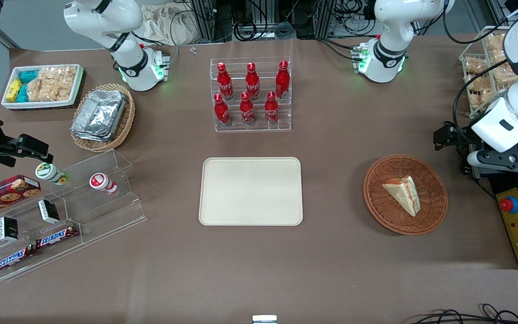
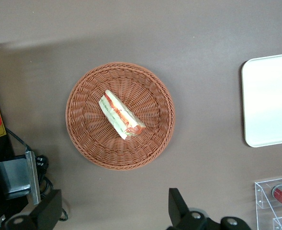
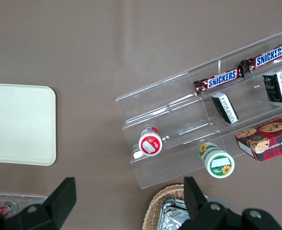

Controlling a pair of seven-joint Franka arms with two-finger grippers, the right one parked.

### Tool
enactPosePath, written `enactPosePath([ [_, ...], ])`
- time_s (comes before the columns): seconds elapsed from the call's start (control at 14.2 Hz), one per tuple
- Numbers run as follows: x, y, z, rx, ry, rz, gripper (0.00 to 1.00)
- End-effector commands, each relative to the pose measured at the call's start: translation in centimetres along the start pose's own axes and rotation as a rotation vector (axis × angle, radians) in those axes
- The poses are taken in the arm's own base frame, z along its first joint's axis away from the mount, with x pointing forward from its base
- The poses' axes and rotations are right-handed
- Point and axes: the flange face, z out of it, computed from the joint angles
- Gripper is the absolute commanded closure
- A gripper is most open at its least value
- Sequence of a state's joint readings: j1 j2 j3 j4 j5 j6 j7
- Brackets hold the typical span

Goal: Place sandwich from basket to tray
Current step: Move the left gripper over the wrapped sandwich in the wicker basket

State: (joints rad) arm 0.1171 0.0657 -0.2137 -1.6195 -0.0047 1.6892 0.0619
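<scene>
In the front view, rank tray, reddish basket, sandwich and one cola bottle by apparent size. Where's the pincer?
1. tray
2. basket
3. sandwich
4. cola bottle, close to the sandwich, so that pair is unsure.

The pincer hangs open above the table beside the basket.

Brown table (image 1: 331, 189) under even light, well below the claw (image 2: 112, 213) and spreading from it toward the parked arm's end, grey floor (image 1: 38, 22) past the table's edge, tangled black cables (image 1: 259, 18) there
</scene>
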Motion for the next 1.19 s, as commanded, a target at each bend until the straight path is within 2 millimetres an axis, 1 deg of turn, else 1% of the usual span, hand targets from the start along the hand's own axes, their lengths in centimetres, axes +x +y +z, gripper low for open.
enactPosePath([
  [0.0, 0.2, -0.1, 0.0, -0.009, -0.021, -0.018, 0.0],
  [0.21, 0.4, 0.0, 0.3, -0.01, -0.026, -0.035, 0.0],
  [0.28, 0.4, 0.0, 0.4, -0.009, -0.029, -0.076, 0.0],
  [0.42, 1.0, -0.1, 1.9, -0.012, -0.051, -0.24, 0.0],
  [0.49, 1.3, -0.2, 3.0, -0.017, -0.063, -0.324, 0.0],
  [0.77, 1.5, -0.4, 7.5, -0.015, -0.053, -0.389, 0.0],
  [0.84, 1.5, -0.6, 8.8, -0.016, -0.053, -0.433, 0.0],
  [1.12, 2.4, -1.4, 15.3, -0.014, -0.053, -0.661, 0.0],
])
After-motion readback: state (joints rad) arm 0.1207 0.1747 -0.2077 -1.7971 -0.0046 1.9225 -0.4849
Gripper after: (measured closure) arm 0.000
